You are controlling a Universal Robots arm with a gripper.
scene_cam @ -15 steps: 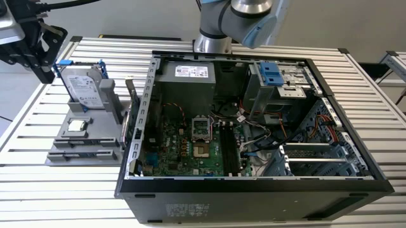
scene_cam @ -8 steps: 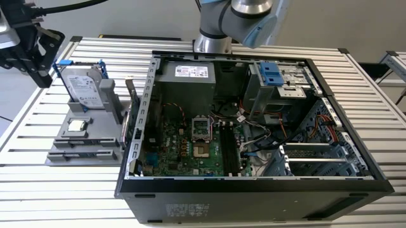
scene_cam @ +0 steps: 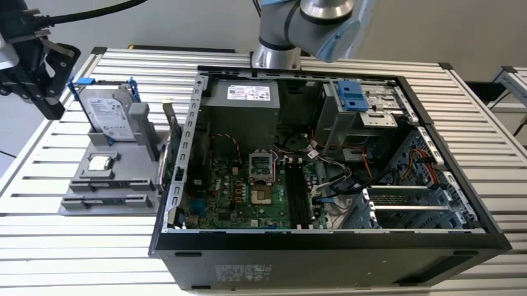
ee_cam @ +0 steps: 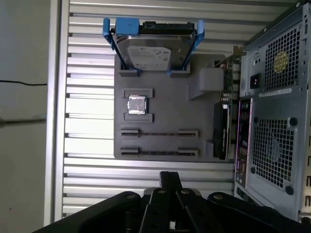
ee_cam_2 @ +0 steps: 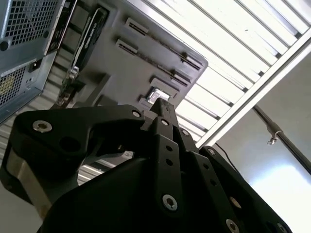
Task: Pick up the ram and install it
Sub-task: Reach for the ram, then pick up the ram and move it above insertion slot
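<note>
The ram stood on its long edge at the near end of the grey tray, and nothing was gripping it. In the exterior view its long axis ran roughly from 9 to 3 o'clock, pointing towards the outer wall of the open computer case. The silver processor lay on the tray at about 12 o'clock from it, and the hard drive with blue clips stood beyond the processor.

The gripper hung well apart from the ram, off the tray's far corner. From the gripper, the ram lay at about 5 o'clock in the exterior view, past the processor. In both wrist views the fingertips appeared pressed together into one dark block with nothing between them, so I judged the pincer clenched and empty.
</note>
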